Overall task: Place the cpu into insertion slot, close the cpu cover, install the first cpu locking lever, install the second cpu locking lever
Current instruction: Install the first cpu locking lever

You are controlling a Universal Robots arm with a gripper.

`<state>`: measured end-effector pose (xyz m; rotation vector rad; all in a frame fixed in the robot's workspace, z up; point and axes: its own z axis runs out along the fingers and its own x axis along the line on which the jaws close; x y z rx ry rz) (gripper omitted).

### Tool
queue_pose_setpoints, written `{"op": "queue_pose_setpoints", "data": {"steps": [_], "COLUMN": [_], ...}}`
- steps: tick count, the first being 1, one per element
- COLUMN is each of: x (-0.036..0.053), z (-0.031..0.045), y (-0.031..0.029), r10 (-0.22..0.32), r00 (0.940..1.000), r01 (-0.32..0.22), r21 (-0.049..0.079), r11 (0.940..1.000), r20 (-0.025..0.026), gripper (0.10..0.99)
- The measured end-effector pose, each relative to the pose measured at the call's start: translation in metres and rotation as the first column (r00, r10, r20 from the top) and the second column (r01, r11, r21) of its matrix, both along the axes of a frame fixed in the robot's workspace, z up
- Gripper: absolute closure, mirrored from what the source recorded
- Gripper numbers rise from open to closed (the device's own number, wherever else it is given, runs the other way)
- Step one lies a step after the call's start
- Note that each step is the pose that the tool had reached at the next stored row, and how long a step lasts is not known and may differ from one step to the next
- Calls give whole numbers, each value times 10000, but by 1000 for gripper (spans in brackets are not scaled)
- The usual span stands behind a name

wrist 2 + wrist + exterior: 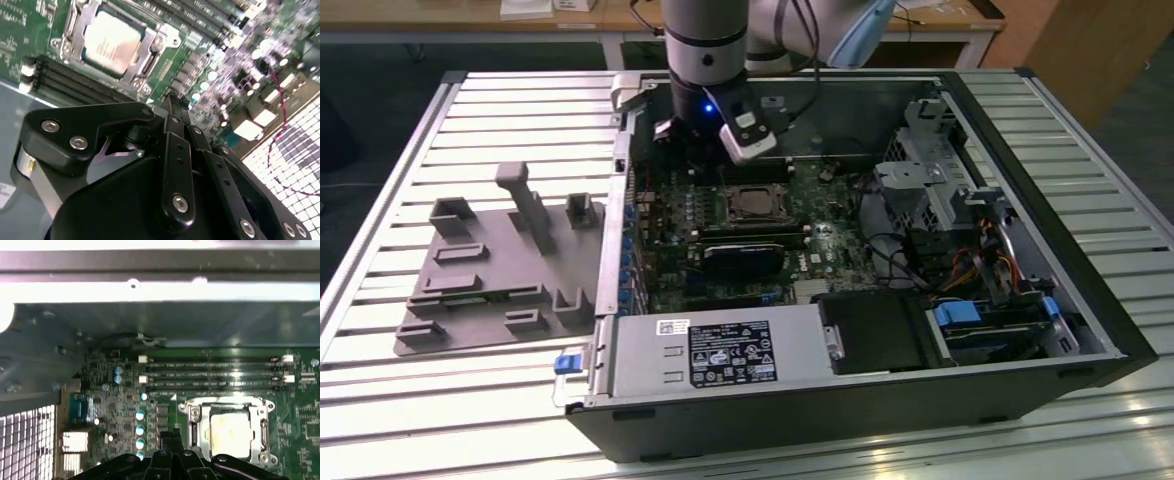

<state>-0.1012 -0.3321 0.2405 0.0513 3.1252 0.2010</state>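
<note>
Faintly printed cpu [111, 42] beneath cpu cover [140, 60], closed gripper [172, 100] nearby

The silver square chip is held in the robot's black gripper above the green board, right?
No. The silver square chip lies in the silver-rimmed socket on the green board, below the black gripper; the second wrist view shows it.

A work table [494, 110] topped with long pale metal slats carries two things. An open black computer case [881, 425] lies on its side across the middle and the exterior view's right, its inside facing up. Just beside it, toward the exterior view's left, a flat grey fixture plate [467, 300] lies on the slats. Raised blocks, low brackets and one taller upright post stand on that plate.
</note>
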Motion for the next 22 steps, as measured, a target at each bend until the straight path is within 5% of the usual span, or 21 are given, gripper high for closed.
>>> {"op": "queue_pose_setpoints", "data": {"steps": [5,13,15,22], "x": [-9,-29,-30,32], "z": [0,0,0,0], "y": [0,0,0,0], "r10": [-1,-4,-5,-4], "r00": [10000,10000,10000,10000], "r01": [-1,-2,-2,-3], "r21": [815,1742,1855,1887], "r11": [9967,9847,9826,9820], "r20": [23,35,36,35], "gripper": [980,980,980,980]}}
